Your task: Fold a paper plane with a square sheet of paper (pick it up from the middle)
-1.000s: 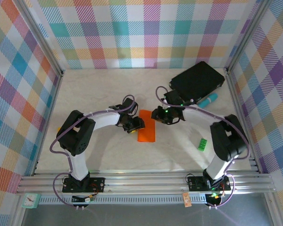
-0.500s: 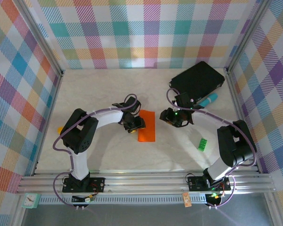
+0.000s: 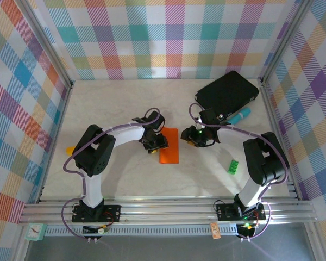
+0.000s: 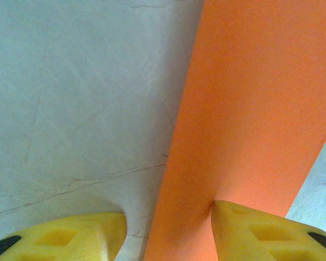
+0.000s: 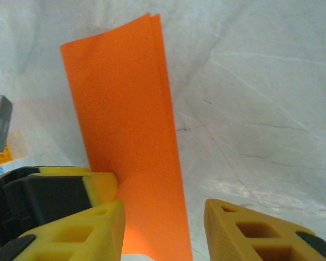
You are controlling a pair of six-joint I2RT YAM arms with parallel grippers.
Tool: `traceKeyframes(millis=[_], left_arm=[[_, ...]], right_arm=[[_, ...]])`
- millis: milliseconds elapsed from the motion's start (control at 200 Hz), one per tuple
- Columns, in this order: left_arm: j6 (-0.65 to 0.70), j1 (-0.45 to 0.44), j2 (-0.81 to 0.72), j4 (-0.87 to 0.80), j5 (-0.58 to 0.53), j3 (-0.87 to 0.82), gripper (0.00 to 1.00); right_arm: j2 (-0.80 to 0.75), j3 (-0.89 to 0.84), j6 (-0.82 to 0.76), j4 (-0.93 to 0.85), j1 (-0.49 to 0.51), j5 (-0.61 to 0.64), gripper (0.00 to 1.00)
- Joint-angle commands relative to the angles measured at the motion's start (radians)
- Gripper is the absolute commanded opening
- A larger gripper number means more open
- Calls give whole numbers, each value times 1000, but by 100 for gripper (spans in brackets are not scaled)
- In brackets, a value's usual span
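The square sheet of paper [image 3: 169,147] lies flat mid-table, folded in half into a narrow orange rectangle with two layers at its far end [image 5: 125,109]. My left gripper [image 3: 155,142] sits low at the sheet's left long edge, open. One yellow fingertip [image 4: 261,231] rests on the paper [image 4: 255,109] and the other on the bare table, with the gripper [image 4: 168,234] straddling that edge. My right gripper [image 3: 191,136] hovers by the sheet's upper right, open [image 5: 163,228], its fingers astride the paper's right edge. The paper plane is not yet made.
A black rectangular pad [image 3: 228,93] lies at the back right with a teal cylinder [image 3: 240,115] beside it. A small green block [image 3: 233,167] sits right of centre. A small orange item [image 3: 69,149] lies by the left wall. The marbled tabletop [image 3: 125,103] spreads around.
The right gripper drew away to the right, then came back left toward the paper's edge. The left gripper stayed pressed on the sheet. The paper has not shifted.
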Motion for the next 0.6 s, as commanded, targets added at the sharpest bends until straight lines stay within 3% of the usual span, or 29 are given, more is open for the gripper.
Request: traceKeyframes(millis=[0,385,595], left_arm=[[16,-35,249,2,-59,-88,51],[31,-40,281,10,-40,-65,51],[29,-41,293,19,-36,-65,51]], right_arm=[[21,-16,12,66,4,-63,43],[23,-44,43,125,4,-72,42],[-50,-82,56,124,-4,39,39]])
